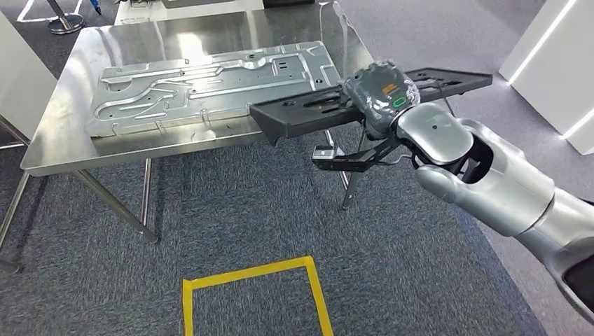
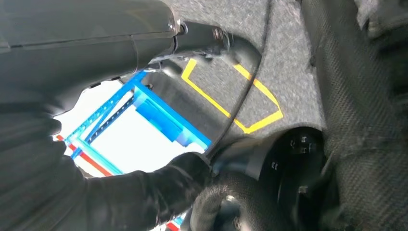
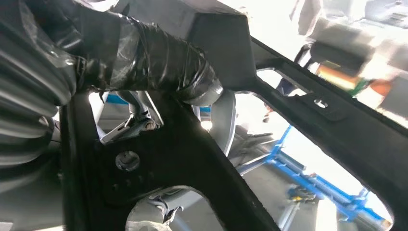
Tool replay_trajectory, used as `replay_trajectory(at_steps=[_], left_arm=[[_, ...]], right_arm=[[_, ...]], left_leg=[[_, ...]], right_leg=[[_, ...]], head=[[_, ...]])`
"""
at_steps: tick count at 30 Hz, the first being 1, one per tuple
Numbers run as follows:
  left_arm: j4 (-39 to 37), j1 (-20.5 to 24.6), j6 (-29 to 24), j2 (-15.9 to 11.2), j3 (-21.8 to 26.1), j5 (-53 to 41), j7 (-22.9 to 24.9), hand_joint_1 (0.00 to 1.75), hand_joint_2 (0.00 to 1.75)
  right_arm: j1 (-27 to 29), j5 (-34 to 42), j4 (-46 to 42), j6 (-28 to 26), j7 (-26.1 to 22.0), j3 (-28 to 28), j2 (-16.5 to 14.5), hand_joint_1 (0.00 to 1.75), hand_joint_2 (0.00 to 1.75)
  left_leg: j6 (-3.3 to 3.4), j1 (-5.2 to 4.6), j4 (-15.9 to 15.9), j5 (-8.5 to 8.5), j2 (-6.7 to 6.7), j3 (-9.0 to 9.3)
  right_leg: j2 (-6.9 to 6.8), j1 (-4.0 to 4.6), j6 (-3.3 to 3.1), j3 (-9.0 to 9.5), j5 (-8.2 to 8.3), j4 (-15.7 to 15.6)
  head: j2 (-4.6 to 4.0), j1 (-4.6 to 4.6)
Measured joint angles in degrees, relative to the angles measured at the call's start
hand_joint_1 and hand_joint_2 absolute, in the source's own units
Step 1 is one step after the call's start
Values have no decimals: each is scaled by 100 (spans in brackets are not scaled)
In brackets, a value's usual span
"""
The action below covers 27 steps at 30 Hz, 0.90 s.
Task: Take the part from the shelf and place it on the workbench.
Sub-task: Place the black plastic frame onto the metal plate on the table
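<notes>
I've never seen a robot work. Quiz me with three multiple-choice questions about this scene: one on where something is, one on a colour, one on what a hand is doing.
1. Where does the large embossed silver metal panel lie?
A. on the shiny steel workbench
B. on the carpet
C. on a shelf

2. What colour is the tape square on the grey carpet?
A. red
B. yellow
C. white

3. What is the right robot hand doing?
A. hanging free
B. pressing the carpet
C. holding the long black flat part

Answers: 1 A, the panel rests flat on the tabletop; 2 B, the tape outline is plainly yellow; 3 C, the hand grips the part at the workbench's edge.
</notes>
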State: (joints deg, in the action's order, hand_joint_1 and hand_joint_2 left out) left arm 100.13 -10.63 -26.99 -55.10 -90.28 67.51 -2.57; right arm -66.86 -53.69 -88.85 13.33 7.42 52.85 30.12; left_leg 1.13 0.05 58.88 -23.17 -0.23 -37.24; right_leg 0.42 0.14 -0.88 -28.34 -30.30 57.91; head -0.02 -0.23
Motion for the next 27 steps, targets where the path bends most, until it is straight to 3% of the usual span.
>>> replay_trajectory(at_steps=[3,5,7,8,9,10,13,14,15,17,19,22,24,25,27], left_arm=[[-32,8,15,5,3,-3,3,0,175],[-51,10,15,10,4,-5,4,0,175],[-66,14,21,22,4,-18,5,0,175],[-74,14,28,31,4,-31,10,0,175],[-86,15,41,39,4,-51,18,0,175],[-100,18,61,47,5,-72,28,0,175],[-154,49,144,67,4,-124,68,0,175],[-174,63,174,72,5,-140,78,0,175],[-196,79,203,76,7,-156,86,0,175],[-241,99,247,82,11,-180,96,0,175],[-289,113,267,94,12,-190,103,0,175],[-354,123,284,115,13,-185,104,0,175],[-388,123,291,133,11,-175,104,0,175],[-402,122,294,140,10,-172,104,0,175],[-421,120,297,146,8,-172,104,0,175]], right_arm=[[-1,-1,3,-9,11,10,-76,175,175],[-13,-3,4,-12,22,12,-94,175,175],[-13,-11,6,-17,31,31,-107,175,175],[-4,-17,6,-19,32,48,-121,175,175],[3,-27,5,-20,32,71,-146,175,175],[8,-41,1,-20,34,95,-181,175,175],[4,-83,-20,0,54,173,-314,175,175],[-3,-90,-23,12,61,201,-361,175,175],[-8,-94,-23,22,68,225,-404,175,175],[-17,-96,-23,30,78,251,-483,175,175],[-26,-99,-18,30,81,267,-546,175,175],[-40,-97,10,31,72,308,-581,175,175],[-24,-89,31,31,59,338,-589,175,175],[-17,-85,38,31,54,349,-592,175,175],[-12,-84,45,31,54,356,-595,175,175]], left_leg=[[94,21,-124,-14,-10,172],[141,41,-182,-69,-18,300],[158,46,-189,-162,-30,396],[156,46,-188,-216,-36,458],[151,46,-188,-277,-40,534],[142,46,-187,-343,-41,624],[76,38,-184,-537,-38,837],[45,36,-197,-579,-38,861],[11,32,-199,-595,-38,880],[-55,32,-178,-578,-31,896],[-122,40,134,-570,-22,780],[-188,66,1091,-894,-13,161],[-202,74,1360,-1062,-12,-162],[-203,75,1231,-968,-11,-192],[-189,74,530,-433,-6,-14]], right_leg=[[-5,-4,86,-93,64,268],[-14,-22,130,-470,-13,889],[-15,-43,169,-958,-308,1510],[-17,-52,183,-1134,-432,1642],[-19,-57,188,-1226,-452,1603],[-21,-59,183,-1230,-333,1391],[-34,-27,111,-1017,539,346],[-34,-7,76,-971,732,143],[-30,10,40,-954,812,43],[-21,5,-34,-868,782,-16],[-27,-21,-111,-731,734,-72],[-34,-25,-168,-584,619,-96],[-27,-20,-163,-489,523,-85],[-24,-20,-155,-426,469,-77],[-24,-21,-124,-300,353,-61]], head=[[0,3],[0,5],[0,5],[0,5],[0,5],[0,5],[0,5],[0,4],[0,4],[0,3],[0,1],[0,-3],[0,-3],[0,-3],[0,-3]])
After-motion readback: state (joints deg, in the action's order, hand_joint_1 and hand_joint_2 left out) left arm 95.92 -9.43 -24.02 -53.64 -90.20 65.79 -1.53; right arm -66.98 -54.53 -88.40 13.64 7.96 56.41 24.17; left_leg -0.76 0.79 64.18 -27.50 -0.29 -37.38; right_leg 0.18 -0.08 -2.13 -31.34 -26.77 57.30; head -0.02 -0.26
